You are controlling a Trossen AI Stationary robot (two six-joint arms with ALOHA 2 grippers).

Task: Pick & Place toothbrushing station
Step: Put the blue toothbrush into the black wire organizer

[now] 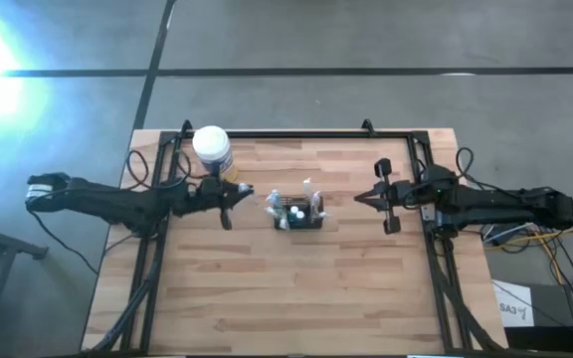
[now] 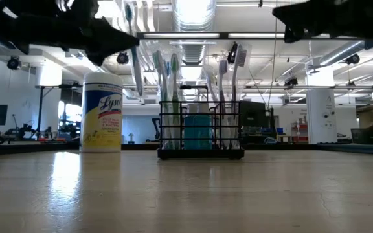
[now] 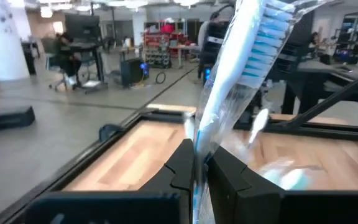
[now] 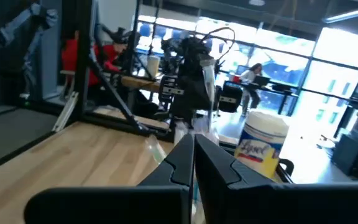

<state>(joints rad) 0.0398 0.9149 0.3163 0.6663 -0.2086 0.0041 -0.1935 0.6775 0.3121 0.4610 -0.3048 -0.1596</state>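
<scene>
On the left, the white jar point(image 1: 212, 147) stands on the table point(image 1: 267, 288). Beside it, the left pincer point(image 1: 235, 191) is clenched on a toothbrush point(image 3: 241, 81). In the middle sits the toothbrushing station point(image 1: 297, 214), full of brushes. The right pincer point(image 1: 362, 200) hangs near it, squeezed tight, holding nothing.

Both arms are showing as dark, slim, jointed limbs; the left arm point(image 1: 117, 202) is wearing a pale band near its far-left end. The right arm point(image 1: 495, 207) is trailing looped black cables, and each gripper is ending in two blocky black fingers point(image 4: 213, 163).
</scene>
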